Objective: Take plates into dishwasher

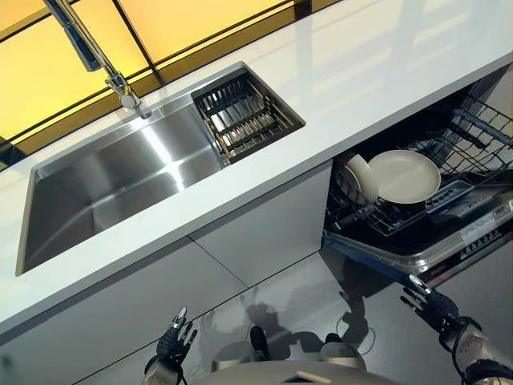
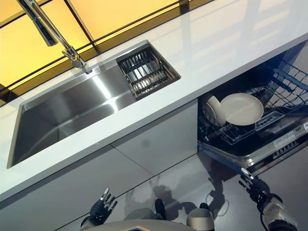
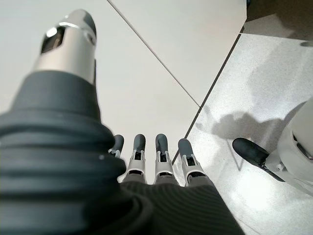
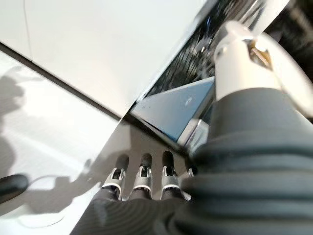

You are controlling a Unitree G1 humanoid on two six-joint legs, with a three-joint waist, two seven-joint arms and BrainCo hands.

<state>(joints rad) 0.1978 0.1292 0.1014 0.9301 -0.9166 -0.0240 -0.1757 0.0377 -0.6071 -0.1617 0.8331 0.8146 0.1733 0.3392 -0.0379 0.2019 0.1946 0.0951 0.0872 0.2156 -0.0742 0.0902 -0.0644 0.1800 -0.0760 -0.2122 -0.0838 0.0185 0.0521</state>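
Two cream plates stand in the lower rack of the open dishwasher [image 1: 417, 249] at the right: a large plate [image 1: 405, 176] leaning back and a smaller one [image 1: 362, 176] upright to its left. They also show in the right eye view [image 2: 242, 109]. My right hand [image 1: 429, 303] hangs open and empty just below the dishwasher's door edge. My left hand [image 1: 172, 341] hangs open and empty low in front of the cabinet fronts. In the wrist views both hands' fingers [image 3: 161, 147] [image 4: 143, 169] are straight and hold nothing.
A white countertop [image 1: 361, 80] runs across, with a steel sink [image 1: 120, 184] and a dark drain basket [image 1: 244, 116] set in it, and a tap [image 1: 96, 52] behind. White cabinet fronts [image 1: 264, 233] stand below. A wire rack [image 1: 481, 132] shows in the dishwasher.
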